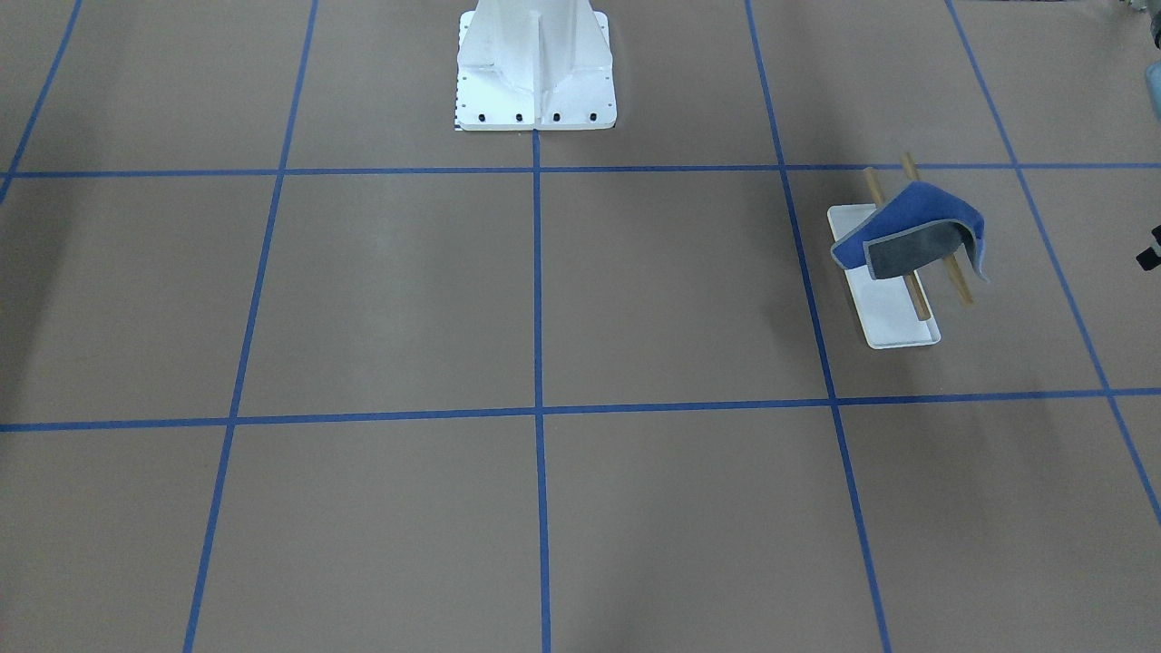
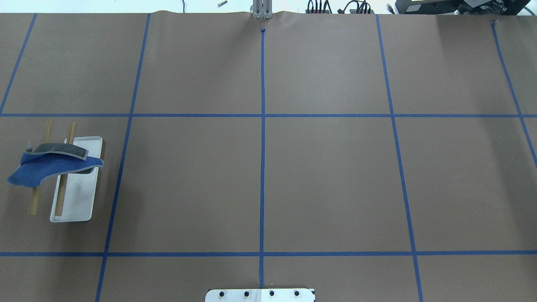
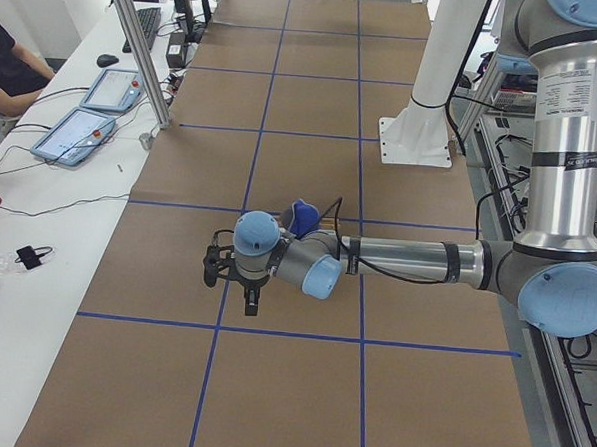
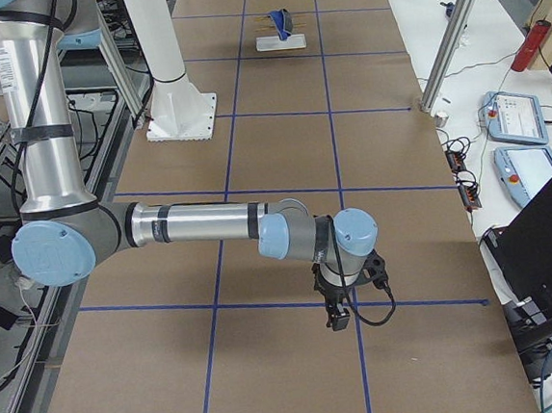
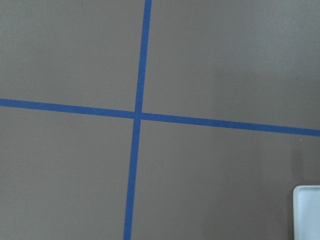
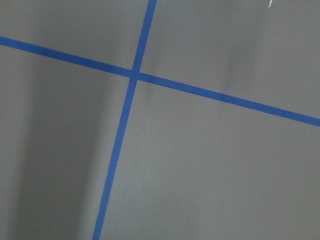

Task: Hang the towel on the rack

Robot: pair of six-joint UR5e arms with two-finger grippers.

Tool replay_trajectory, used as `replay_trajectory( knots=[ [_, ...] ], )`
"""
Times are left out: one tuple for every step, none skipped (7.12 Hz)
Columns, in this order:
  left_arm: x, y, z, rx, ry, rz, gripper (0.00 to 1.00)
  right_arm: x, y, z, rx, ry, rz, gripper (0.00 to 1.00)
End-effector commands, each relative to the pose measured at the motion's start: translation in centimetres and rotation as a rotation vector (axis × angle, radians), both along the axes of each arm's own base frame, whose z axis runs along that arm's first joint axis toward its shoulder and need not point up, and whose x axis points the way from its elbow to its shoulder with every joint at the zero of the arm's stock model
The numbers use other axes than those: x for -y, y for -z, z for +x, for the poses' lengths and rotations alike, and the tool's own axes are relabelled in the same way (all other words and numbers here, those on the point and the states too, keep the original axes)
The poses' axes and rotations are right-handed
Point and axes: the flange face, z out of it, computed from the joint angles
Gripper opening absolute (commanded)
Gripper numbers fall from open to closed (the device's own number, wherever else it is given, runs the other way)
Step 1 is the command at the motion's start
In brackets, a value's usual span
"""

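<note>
two wooden bars of the rack [image 2: 77, 201], near the table's left edge, carry the towel [image 2: 46, 165], draped across both with a grey flap on top. the left gripper [image 3: 248, 303] hangs near it and the right gripper [image 4: 338, 319] well apart; both are wide open. to finish well, i judge, any retreat should keep clear of the cloth, which sags more toward the left edge and could slide.

Even overhead light, soft faint shadows, sharp focus

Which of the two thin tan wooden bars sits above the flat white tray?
The tan bar toward the middle of the brown table runs over the flat white tray; the other bar shows beyond the tray's outer edge.
</note>
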Motion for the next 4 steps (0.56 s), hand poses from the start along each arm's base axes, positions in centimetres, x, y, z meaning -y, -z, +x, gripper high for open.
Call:
replay_trajectory(
  knots=[
    [2.1,0.7,-3.7,0.083,-0.066,0.013,0.98,-0.4,0.8,1.0,0.107,-0.093,-0.03,1.0],
    [3.0,1.1,-5.7,0.147,-0.09,0.022,0.98,-0.2,2.5,1.1,0.107,-0.177,-0.075,1.0],
    [3.5,1.6,-6.6,0.159,-0.085,0.021,0.98,-0.2,3.5,1.1,0.106,-0.192,-0.069,1.0],
    [3.0,0.9,-6.6,0.155,-0.085,0.015,0.98,-0.2,3.5,1.1,0.106,-0.193,-0.07,1.0]
  ],
)
